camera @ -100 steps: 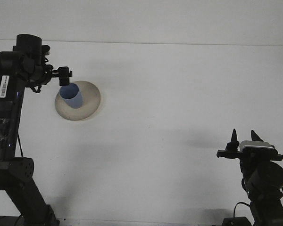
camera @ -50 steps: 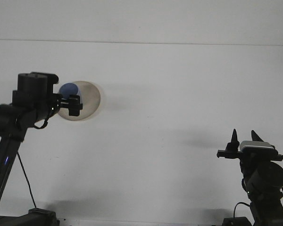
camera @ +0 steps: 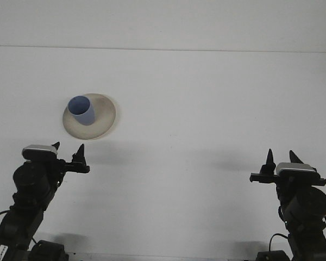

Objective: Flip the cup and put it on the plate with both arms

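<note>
Blue cup [camera: 81, 110] stood upright, mouth up, on left part of beige plate [camera: 90, 116], upper-left of white table [camera: 206, 109]. Left gripper [camera: 68, 150] below plate, well apart, fingers spread, holding nothing. Right gripper [camera: 280, 158] low at right, fingers spread, empty. No legible writing.
</note>
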Robot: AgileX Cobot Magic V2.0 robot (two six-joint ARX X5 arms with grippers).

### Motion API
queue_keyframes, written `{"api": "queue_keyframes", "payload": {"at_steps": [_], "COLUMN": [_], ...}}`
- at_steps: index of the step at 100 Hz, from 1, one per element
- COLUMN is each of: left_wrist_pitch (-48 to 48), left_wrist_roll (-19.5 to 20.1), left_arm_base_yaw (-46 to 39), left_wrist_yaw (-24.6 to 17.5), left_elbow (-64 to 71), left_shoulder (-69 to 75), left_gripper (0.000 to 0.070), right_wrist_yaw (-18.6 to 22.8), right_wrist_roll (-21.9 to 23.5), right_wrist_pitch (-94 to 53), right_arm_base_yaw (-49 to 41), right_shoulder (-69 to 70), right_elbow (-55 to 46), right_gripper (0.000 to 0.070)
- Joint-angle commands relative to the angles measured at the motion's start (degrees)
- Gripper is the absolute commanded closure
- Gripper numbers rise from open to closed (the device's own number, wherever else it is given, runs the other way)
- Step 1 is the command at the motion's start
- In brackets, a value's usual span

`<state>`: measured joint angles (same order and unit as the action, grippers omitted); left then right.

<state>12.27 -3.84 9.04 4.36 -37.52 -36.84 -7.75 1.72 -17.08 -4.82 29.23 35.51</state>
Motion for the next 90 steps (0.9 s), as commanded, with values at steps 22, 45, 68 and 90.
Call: {"api": "queue_keyframes", "payload": {"at_steps": [22, 45, 68, 90], "left_wrist_pitch": [-1.75, -1.62, 0.20, 0.94], "left_wrist_roll": [-0.20, -0.28, -0.28, -0.28], "left_arm_base_yaw": [-0.02, -0.02, -0.02, -0.02], "left_wrist_yaw": [0.76, 0.74, 0.74, 0.74], "left_elbow": [1.31, 1.31, 1.31, 1.31], "left_shoulder": [6.51, 8.72, 8.81, 8.83], "left_gripper": [0.0197, 0.0252, 0.0691, 0.0689], "right_wrist_yaw": [-0.22, -0.24, -0.24, -0.22], "right_wrist_roll": [-0.44, -0.44, -0.44, -0.44], "right_wrist_pitch": [0.81, 0.79, 0.83, 0.81], "right_arm_base_yaw": [-0.02, -0.02, -0.02, -0.02], "right_shoulder": [0.07, 0.07, 0.07, 0.04], "right_elbow": [0.42, 0.42, 0.42, 0.42], "right_gripper": [0.0323, 0.0369, 0.0700, 0.0700]}}
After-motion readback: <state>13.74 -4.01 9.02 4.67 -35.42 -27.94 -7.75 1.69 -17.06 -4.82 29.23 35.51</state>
